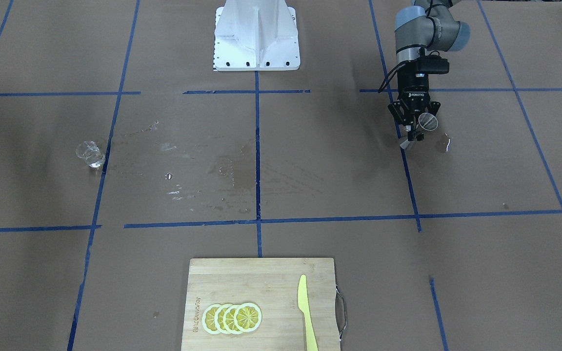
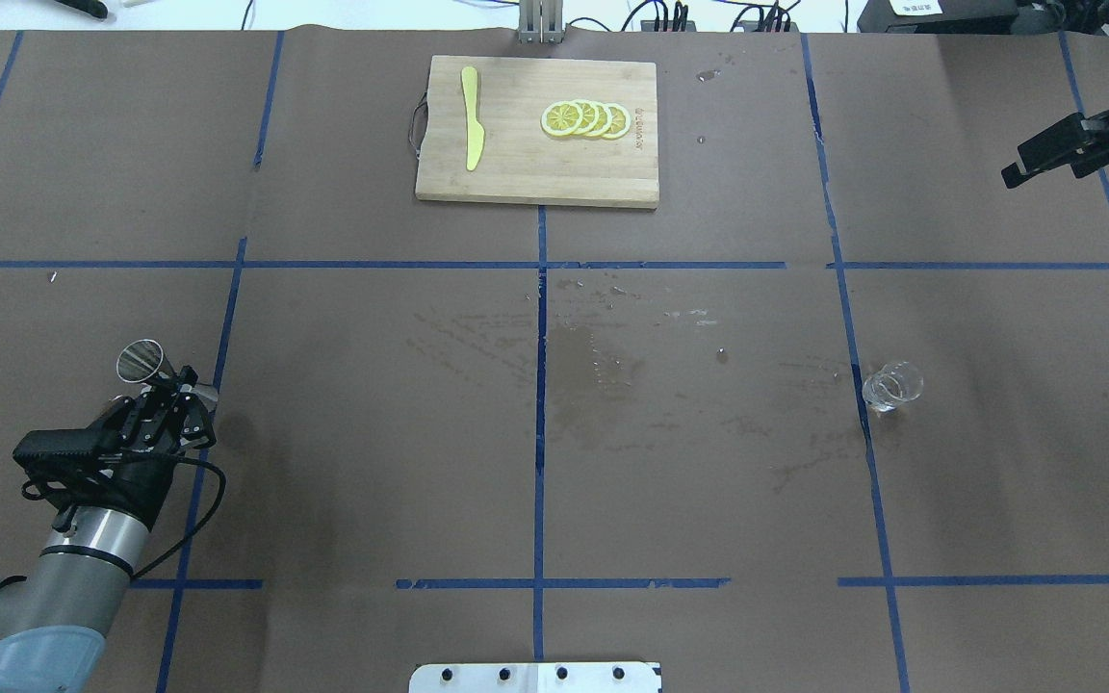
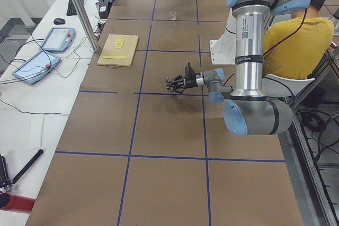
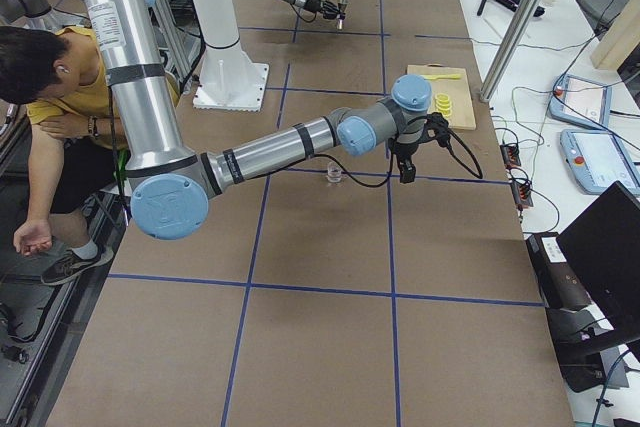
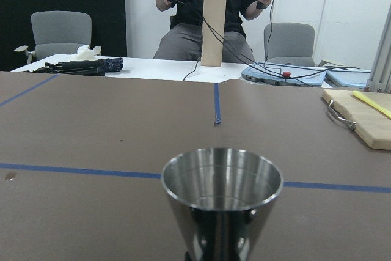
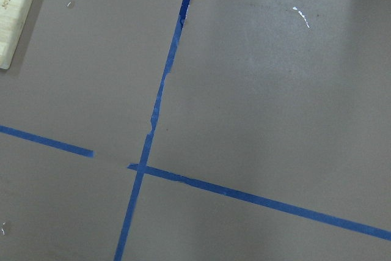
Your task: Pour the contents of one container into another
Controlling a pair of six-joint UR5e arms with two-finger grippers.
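Note:
My left gripper is shut on a shiny metal cup near the table's left side, held just above the brown paper. In the left wrist view the metal cup stands upright, mouth up; I cannot tell if it holds liquid. The front view shows the same cup in the left gripper. A small clear glass stands alone on the right half, also the glass. My right gripper hovers open and empty far beyond the glass. Its wrist view shows paper, tape and a corner of the cutting board.
A wooden cutting board with lemon slices and a yellow knife lies at the far middle edge. Wet stains mark the table's centre. The white robot base sits at the near edge. An operator sits across the table.

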